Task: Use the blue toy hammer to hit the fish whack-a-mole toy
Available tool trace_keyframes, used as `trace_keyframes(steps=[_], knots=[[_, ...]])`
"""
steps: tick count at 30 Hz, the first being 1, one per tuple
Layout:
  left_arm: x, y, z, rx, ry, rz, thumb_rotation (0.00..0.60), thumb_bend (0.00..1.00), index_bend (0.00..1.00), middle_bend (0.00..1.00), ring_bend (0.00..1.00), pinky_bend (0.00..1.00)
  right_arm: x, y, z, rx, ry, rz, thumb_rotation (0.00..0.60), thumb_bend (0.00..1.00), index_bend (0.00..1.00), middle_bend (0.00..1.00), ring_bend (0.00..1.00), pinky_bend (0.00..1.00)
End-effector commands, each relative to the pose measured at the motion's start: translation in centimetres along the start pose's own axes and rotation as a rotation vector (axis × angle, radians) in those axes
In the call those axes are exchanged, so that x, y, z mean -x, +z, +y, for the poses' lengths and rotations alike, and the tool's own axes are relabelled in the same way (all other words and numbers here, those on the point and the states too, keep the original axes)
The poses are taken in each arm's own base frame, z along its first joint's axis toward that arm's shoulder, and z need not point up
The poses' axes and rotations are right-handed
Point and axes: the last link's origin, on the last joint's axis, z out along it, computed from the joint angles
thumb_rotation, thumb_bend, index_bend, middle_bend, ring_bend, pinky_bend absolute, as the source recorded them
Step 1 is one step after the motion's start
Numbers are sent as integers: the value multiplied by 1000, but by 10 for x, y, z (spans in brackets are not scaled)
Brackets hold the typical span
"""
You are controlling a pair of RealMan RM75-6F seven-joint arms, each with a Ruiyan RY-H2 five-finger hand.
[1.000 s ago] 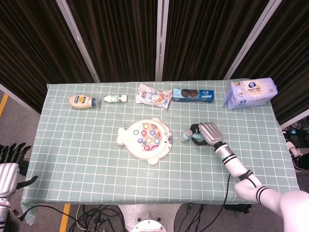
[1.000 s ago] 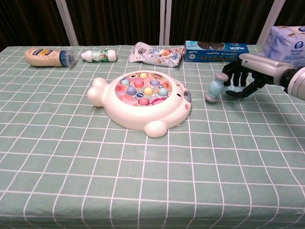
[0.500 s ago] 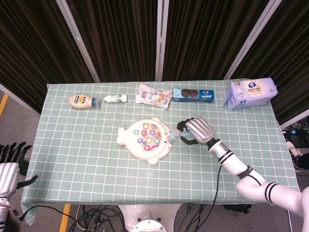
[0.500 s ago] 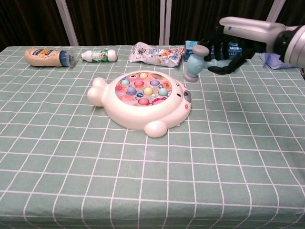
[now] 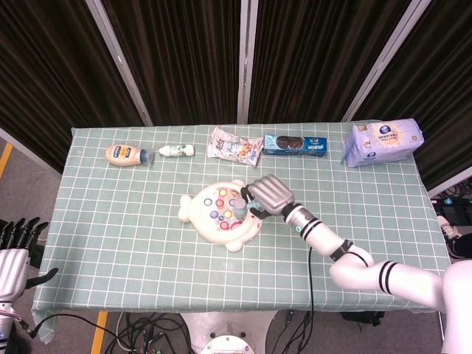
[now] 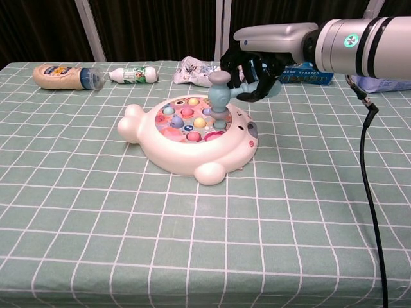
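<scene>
- My right hand point(image 6: 257, 61) has a smooth silver-grey back and black fingers point(image 6: 239, 64).
- My right forearm point(image 6: 359, 46) is a pale grey cylinder with a small teal round mark and dark ring seams.
- A thin black cable point(image 6: 371, 192) hangs from that forearm.
- My upper right arm point(image 5: 398, 276) is white with black bands.
- My left hand point(image 5: 13, 254), near left, is silver with black fingers.

Print marks the blue box point(image 5: 295, 144) and white pack point(image 5: 382, 142) at twelve o'clock; none of it legible.
</scene>
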Motion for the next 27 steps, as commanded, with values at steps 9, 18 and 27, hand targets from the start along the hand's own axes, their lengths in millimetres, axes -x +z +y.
trace_keyframes(steps=[9,18,27], knots=[[1,0,-1,0,-4,3,600,0,149,88,0,0,1,4,0,16,-9,14,600,754,767,657,548,671],[0,-1,-1,-5,-3,9,600,0,149,88,0,0,-7,24,-2,25,-28,35,600,755,768,655,547,671],[3,-5,-5,-23,-11,0,600,0,149,88,0,0,7,43,-5,45,-78,2,600,754,769,654,548,671]])
